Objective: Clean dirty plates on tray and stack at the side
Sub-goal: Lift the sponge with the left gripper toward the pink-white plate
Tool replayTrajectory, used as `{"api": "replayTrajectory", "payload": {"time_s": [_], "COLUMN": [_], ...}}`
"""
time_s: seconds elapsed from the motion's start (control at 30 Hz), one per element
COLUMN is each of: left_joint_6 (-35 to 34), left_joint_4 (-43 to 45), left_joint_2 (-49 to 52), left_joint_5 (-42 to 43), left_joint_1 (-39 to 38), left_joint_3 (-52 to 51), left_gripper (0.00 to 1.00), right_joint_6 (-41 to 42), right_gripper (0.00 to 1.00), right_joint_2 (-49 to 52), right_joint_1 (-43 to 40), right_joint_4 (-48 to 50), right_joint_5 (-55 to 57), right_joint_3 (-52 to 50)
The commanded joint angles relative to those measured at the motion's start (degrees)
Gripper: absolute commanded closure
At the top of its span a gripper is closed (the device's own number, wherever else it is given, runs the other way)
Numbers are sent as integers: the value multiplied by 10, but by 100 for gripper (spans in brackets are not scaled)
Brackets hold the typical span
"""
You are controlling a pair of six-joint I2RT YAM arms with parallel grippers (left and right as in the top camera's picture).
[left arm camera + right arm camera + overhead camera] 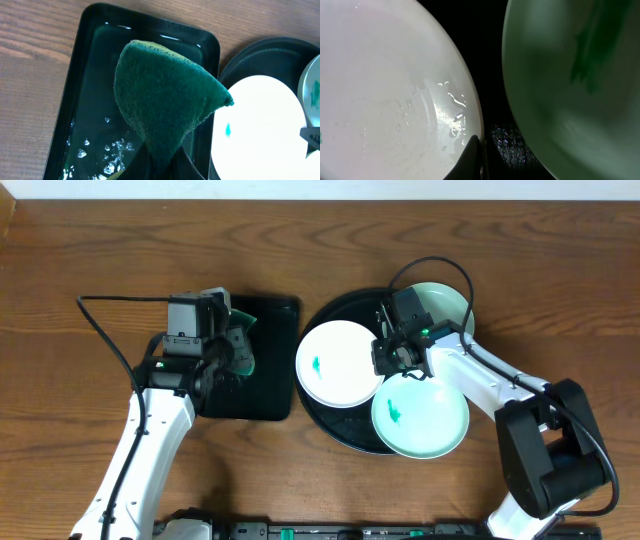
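On the tray (345,432), the white plate (338,363) lies flat, the right tool (388,366) pressed together at its rim.

Work surface: a brown wood-grain table (100,240), grain running left to right.

A rectangular glossy black plastic tray (270,380) with rounded corners and a raised rim lies flat on the table, left of centre. Its floor carries scattered water droplets (107,147), clustered toward one end.

A dark green coarse-fibre sponge (165,100) is positioned over the rectangular tray. The sponge is pinched at its lower end and fans out into a rounded wedge. In the left wrist view, one corner reaches past the tray's right rim.
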Motion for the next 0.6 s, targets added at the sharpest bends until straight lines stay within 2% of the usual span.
{"api": "replayTrajectory", "payload": {"time_s": [0.0, 0.27, 0.4, 0.57], "left_joint_6": [-3, -6, -8, -8], "left_joint_4": [8, -6, -34, -37], "left_joint_2": [-4, -4, -4, -4], "left_joint_5": [7, -12, -50, -51], "left_joint_1": [-1, -1, -1, -1], "left_joint_3": [10, 17, 49, 80], "left_gripper": [93, 93, 93, 93], "right_joint_6": [29, 33, 33, 33], "right_gripper": [99, 99, 99, 99], "right_joint_2": [6, 6, 6, 6], "right_joint_1": [4, 4, -4, -10], "right_joint_4": [2, -1, -3, -7], "right_joint_5": [-8, -7, -8, -9], "right_joint_3": [-1, -1, -1, -1]}}
